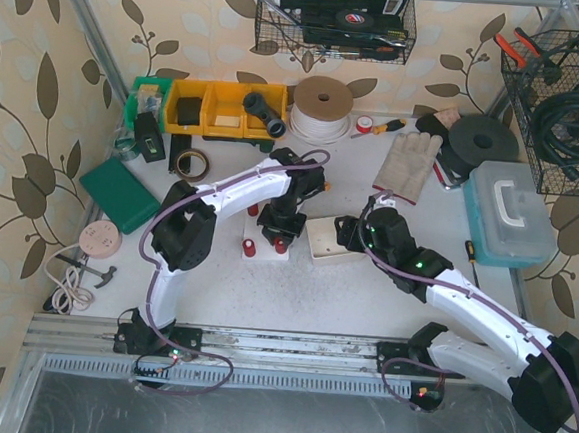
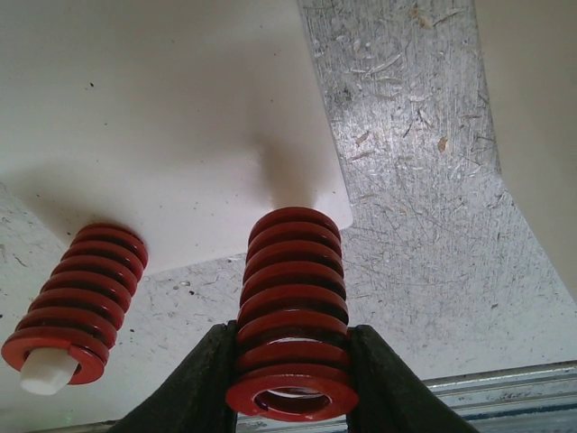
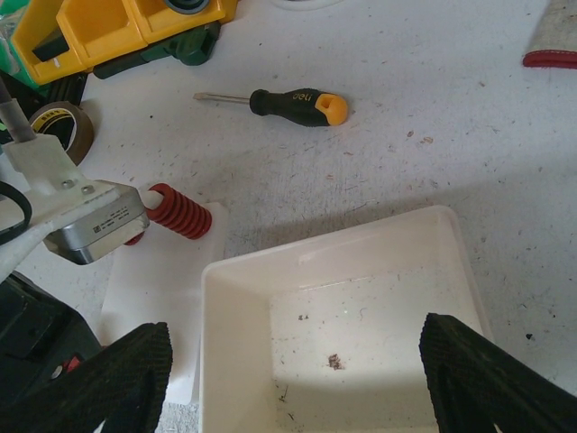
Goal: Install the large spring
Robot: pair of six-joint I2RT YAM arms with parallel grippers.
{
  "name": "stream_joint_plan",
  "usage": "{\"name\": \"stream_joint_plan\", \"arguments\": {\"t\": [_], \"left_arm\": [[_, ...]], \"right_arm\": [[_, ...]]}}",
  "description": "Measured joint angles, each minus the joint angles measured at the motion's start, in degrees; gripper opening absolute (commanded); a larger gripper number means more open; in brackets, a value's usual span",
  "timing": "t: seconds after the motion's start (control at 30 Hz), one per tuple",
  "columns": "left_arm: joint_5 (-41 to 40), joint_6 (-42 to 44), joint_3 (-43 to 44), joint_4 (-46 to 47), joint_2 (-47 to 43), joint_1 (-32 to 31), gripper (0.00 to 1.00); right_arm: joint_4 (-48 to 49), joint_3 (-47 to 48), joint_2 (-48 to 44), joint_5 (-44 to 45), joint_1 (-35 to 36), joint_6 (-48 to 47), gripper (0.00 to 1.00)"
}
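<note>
Spring (image 2: 290, 298), large and red, sits in the left gripper (image 2: 293, 365), jaws opening around its coils, long axis running straight ahead onto the peg (image 2: 293, 185) at the white plate's (image 2: 162, 117) corner, while the right gripper (image 3: 293, 361) hangs wide open, empty, beside that plate.

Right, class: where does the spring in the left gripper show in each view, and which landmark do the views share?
Top external: spring left of centre, under the left gripper.
Left wrist: bottom centre, between the fingers.
Right wrist: left of middle.
Shared landmark: the white plate beneath it.
</note>
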Motion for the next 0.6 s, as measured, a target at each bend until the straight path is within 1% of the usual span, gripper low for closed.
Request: {"name": "stream_joint_plan", "arguments": {"t": [0.03,0.1,0.3,0.47,0.6], "left_arm": [[0.0,0.0,0.1,0.0,0.0,0.0,0.4],[-0.3,-0.2,0.5,0.1,0.0,0.0,0.42],[-0.9,-0.2,1.4,0.9,0.0,0.0,0.43],[-1.5,-0.2,2.0,0.7,-0.2,0.0,0.47],[-2.8,-0.5,2.1,1.3,-2.5,0.0,0.47]], "right_arm": [[0.0,0.0,0.0,0.0,0.0,0.0,0.75],[0.0,0.0,0.0,0.0,0.0,0.0,0.75],[0.0,0.0,-0.1,0.0,0.0,0.2,0.75],[0.0,-0.2,-1.2,0.1,0.0,0.8,0.75],[-0.1,-0.3,-1.9,0.1,0.0,1.1,0.79]]}}
